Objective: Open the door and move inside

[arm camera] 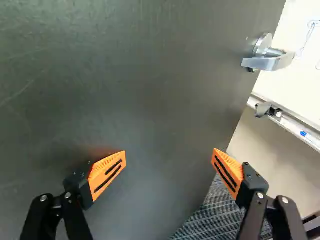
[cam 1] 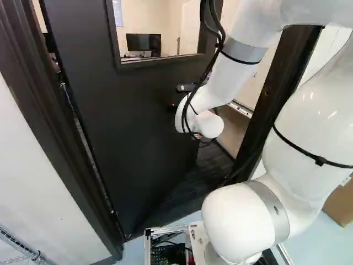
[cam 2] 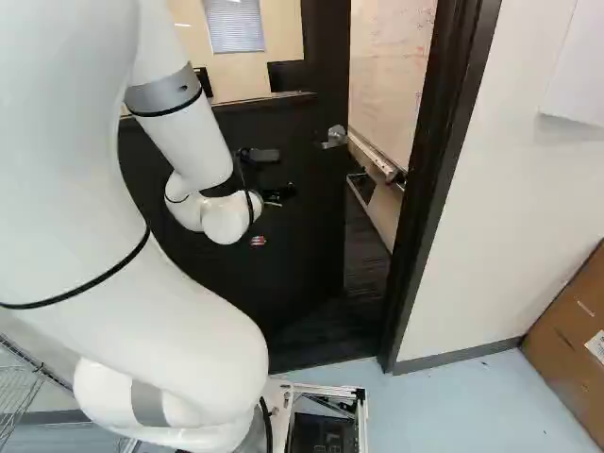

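The dark door (cam 2: 307, 255) stood partly open ahead of the arm, swung toward the far room, with a gap at its right between its free edge and the door frame (cam 2: 429, 170). Its silver lever handle (cam 2: 334, 138) sat by that edge. The hand (cam 2: 274, 215) was in front of the door, left of the handle and lower. Its two fingers were spread well apart with nothing between them; whether either tip touched the door, I could not tell. In the wrist view, the door's face lay ahead of the hand (arm camera: 169, 157). Through the gap showed a whiteboard (cam 2: 392, 61) and dark carpet (cam 2: 366, 260). Through the door's window, a monitor (cam 1: 144, 42) showed on the far side. A cardboard box (cam 2: 574, 335) stood at the near right, by the wall.
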Motion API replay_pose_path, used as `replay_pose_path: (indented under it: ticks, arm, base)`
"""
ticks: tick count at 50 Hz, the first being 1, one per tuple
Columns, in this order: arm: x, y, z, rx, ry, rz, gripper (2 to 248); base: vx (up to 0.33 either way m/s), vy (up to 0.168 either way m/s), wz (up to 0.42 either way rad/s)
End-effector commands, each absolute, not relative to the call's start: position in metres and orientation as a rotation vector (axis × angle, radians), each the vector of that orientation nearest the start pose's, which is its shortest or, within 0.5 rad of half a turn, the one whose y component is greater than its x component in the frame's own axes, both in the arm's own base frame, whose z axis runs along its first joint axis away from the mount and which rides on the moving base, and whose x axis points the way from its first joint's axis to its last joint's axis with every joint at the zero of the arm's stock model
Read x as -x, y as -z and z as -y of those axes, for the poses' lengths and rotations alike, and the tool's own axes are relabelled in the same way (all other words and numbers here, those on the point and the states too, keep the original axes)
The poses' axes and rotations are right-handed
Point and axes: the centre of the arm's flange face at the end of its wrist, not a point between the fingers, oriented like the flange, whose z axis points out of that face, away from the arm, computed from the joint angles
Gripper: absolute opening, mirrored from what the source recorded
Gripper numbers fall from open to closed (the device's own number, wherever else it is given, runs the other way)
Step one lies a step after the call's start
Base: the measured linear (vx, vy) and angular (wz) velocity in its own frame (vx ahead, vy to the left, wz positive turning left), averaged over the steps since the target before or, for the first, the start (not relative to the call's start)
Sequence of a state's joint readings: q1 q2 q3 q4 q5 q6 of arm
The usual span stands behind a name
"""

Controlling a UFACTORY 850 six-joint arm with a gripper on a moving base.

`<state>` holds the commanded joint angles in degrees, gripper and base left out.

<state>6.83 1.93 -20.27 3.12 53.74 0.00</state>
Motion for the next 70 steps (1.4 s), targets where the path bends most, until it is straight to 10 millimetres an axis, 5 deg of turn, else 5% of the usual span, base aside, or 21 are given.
replay_pose_path:
  ticks: [70]
  arm:
    - [-0.407, -0.395, -0.101, 2.340, 1.840, 0.289, 247]
  base:
    - [0.000, 0.000, 0.000]
